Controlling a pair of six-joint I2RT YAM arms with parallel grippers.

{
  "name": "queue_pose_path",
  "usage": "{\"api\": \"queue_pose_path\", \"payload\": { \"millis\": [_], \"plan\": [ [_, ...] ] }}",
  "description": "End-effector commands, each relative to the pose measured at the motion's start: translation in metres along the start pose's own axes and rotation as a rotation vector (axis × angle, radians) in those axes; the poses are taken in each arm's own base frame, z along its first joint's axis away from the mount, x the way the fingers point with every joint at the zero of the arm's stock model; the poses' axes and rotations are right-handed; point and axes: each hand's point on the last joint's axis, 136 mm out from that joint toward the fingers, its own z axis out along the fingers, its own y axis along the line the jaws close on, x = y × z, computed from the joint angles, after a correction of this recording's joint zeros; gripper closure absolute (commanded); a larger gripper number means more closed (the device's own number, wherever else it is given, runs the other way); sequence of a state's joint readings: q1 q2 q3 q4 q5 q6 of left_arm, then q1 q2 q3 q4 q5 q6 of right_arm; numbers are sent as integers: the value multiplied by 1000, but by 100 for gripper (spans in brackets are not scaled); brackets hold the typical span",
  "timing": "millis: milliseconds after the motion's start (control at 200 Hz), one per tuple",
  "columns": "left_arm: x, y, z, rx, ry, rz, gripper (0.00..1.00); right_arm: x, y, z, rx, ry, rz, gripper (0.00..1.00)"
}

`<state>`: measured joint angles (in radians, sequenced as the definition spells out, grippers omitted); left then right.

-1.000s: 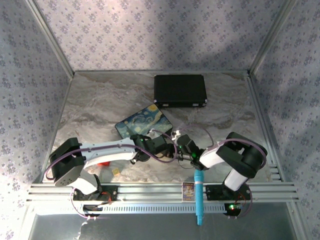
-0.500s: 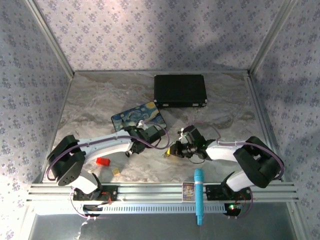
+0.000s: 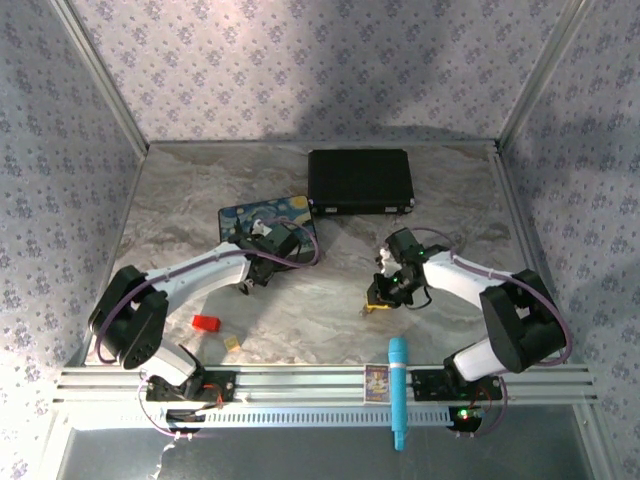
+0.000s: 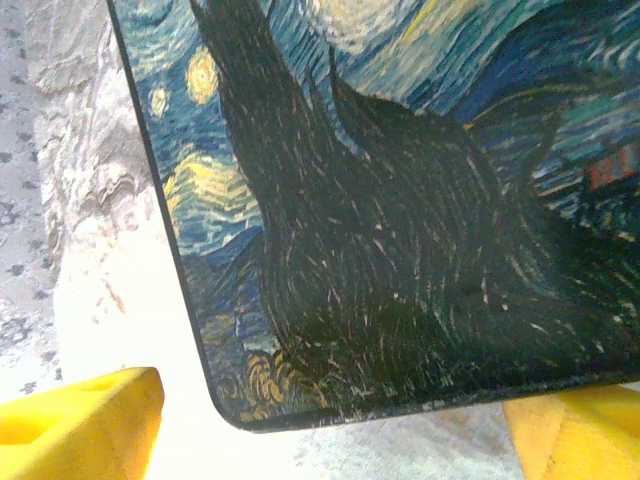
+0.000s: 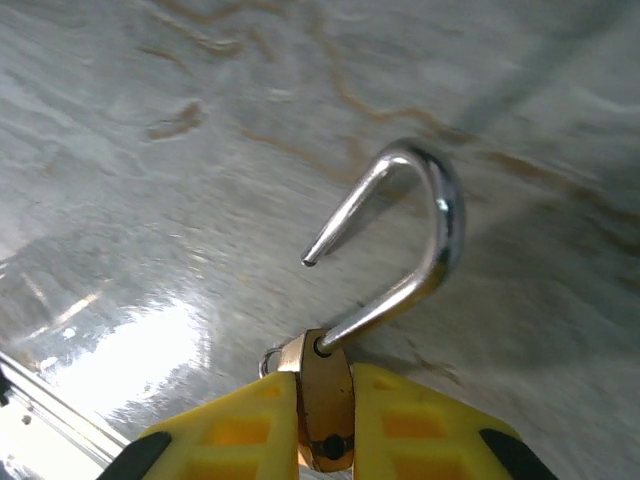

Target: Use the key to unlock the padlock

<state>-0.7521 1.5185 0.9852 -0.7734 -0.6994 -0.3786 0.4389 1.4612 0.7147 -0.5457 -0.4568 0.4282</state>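
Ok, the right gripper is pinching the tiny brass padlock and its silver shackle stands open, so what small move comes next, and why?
Probably lower the tiny brass padlock onto the marble tabletop and let go. Its curved silvery shackle shows one end free of the body, so it looks unlocked, while the right gripper clamps the body between yellow fingers.

A lab test booth — wallpapered panels (image 3: 300,70), aluminium rails (image 3: 300,385), marble-look tabletop (image 3: 180,200).
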Motion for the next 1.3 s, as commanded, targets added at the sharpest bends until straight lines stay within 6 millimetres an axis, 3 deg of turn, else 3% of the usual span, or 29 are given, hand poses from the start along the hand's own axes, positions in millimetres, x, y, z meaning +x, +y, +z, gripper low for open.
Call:
{"api": "queue_pose_path", "payload": {
  "millis": [0, 170, 215, 350, 710, 944, 1069, 1194, 1294],
  "plan": [
    [-32, -2, -12, 56, -88, -81, 11, 20, -36, -9, 179, 93, 16, 78],
    [-35, -3, -21, 94, -111, -111, 10, 5, -33, -19, 204, 53, 6, 51],
    [-37, -2, -25, 102, -124, -119, 9, 2, -32, -22, 214, 47, 2, 49],
    [-39, 7, -37, 118, -155, -146, 7, -8, -30, -27, 229, 7, -9, 46],
    [-31, 33, -67, 210, -216, -303, 0, -24, -13, -4, 150, -27, -3, 42],
    [-18, 46, -63, 267, -230, -417, 0, -52, 1, -12, 127, -133, -59, 44],
    [-18, 54, -55, 261, -233, -473, 0, -54, -2, -13, 155, -115, -57, 44],
    [-16, 79, -50, 178, -249, -557, 0, -60, -4, -26, 180, -168, -70, 42],
    [-12, 122, -47, 16, -299, -652, 0, -80, 3, -57, 209, -314, -132, 34]
  ]
}}
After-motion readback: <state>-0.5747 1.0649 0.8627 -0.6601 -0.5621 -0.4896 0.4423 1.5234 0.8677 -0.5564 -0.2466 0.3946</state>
